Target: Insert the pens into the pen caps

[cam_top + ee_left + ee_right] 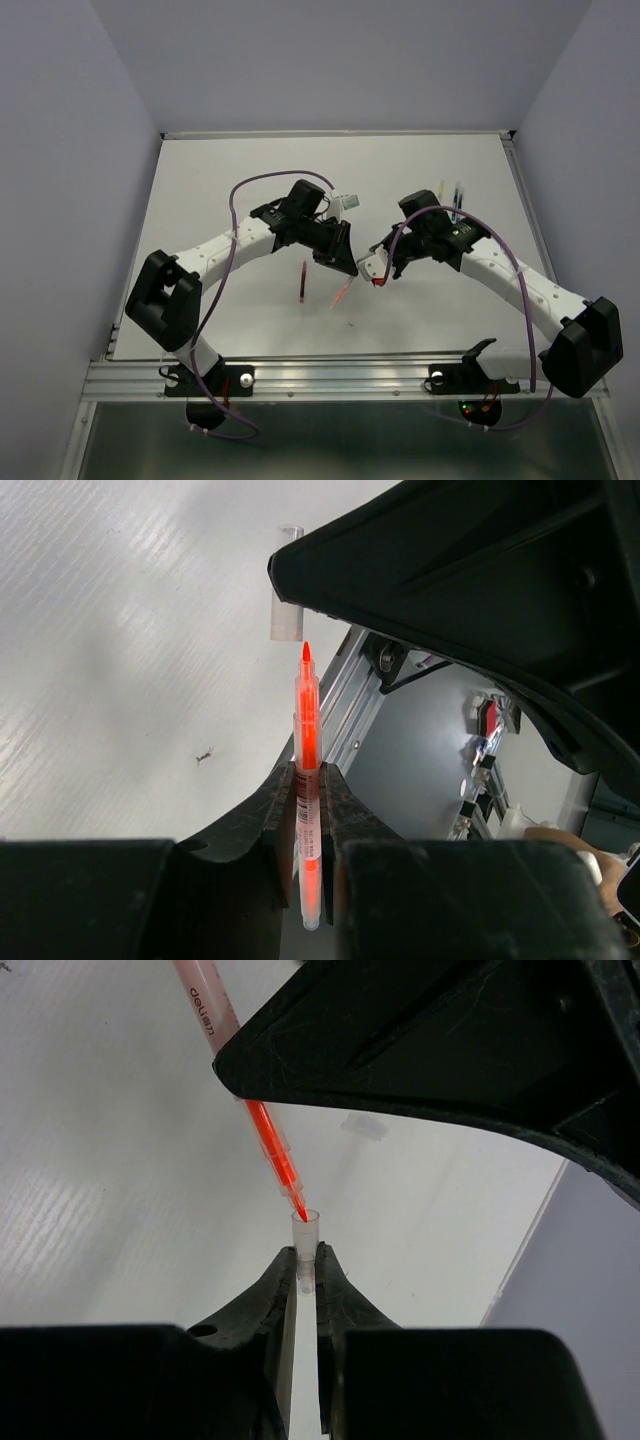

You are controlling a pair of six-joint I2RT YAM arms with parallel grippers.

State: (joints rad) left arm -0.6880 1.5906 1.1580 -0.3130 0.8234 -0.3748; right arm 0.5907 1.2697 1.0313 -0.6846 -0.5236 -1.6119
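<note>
Your left fingers [268, 805] clamp the orange-red pen [307, 720], right fingers [272, 1290] pinch the cap [305, 1225] by its base (mouth free), so tip meets opening.

Over the middle of the counter [250, 160] we find the left hand [308, 772] on the left and the right hand [305, 1255] on the right, tips close together. A pen [307, 730] is pinched between the left hand's fingers, and its tip is at the mouth of a cap [304, 1228] pinched in the right hand. A second pen [303, 280] is just left of the left hand, other pens [458, 195] are far behind the right hand, and a loose cap [365, 1127] lies on the counter beyond the gripped one.
</note>
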